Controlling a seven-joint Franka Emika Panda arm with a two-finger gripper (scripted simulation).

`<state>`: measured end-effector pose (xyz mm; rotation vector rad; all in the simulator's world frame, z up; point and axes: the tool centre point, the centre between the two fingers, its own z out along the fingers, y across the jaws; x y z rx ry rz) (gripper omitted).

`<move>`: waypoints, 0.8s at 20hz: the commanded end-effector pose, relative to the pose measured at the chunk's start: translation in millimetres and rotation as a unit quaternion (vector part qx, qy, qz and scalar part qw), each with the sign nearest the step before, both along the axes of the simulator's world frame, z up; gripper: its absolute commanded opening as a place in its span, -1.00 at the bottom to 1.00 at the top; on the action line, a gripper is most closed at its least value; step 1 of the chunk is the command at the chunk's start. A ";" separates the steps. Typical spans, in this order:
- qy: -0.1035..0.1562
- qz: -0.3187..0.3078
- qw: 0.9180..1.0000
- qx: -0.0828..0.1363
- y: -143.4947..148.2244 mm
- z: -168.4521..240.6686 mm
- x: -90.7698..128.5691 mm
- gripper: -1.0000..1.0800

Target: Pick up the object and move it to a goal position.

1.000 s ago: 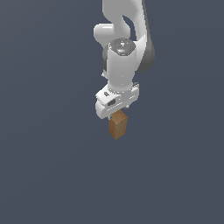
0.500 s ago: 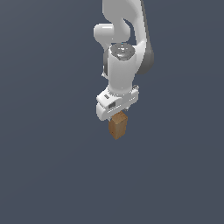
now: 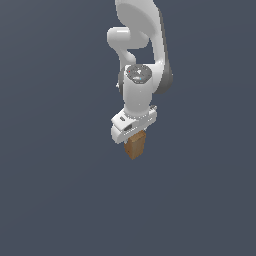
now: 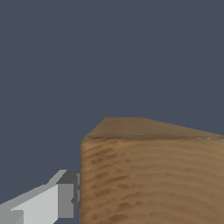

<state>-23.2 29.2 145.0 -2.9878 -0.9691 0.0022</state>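
The white end effector (image 3: 133, 135) is lowered around the upper part of the wooden block (image 3: 135, 145), which still stands in place; rigid, likely light, its flat sides suit a grasp.

Readable text: none in either view.
Arm (image 3: 142, 55): plain white shell, no brand or number legible.
Block (image 3: 135, 145) below the gripper (image 3: 133, 136): wood grain only, no label.
Background: plain grey-blue, no signs.
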 end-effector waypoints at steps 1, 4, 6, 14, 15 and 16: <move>-0.001 0.000 1.000 0.000 0.0 -2.3 0.9 0.92; -0.001 0.000 1.000 0.000 0.0 -2.3 0.9 -1.00; -0.001 0.000 1.000 0.000 0.0 -2.3 0.9 -1.00; -0.001 0.000 1.000 0.000 0.1 0.1 0.8 -1.00; -0.001 0.000 1.000 0.000 1.1 1.7 0.7 -1.00; -0.001 0.000 1.000 0.000 2.5 4.0 0.5 -1.00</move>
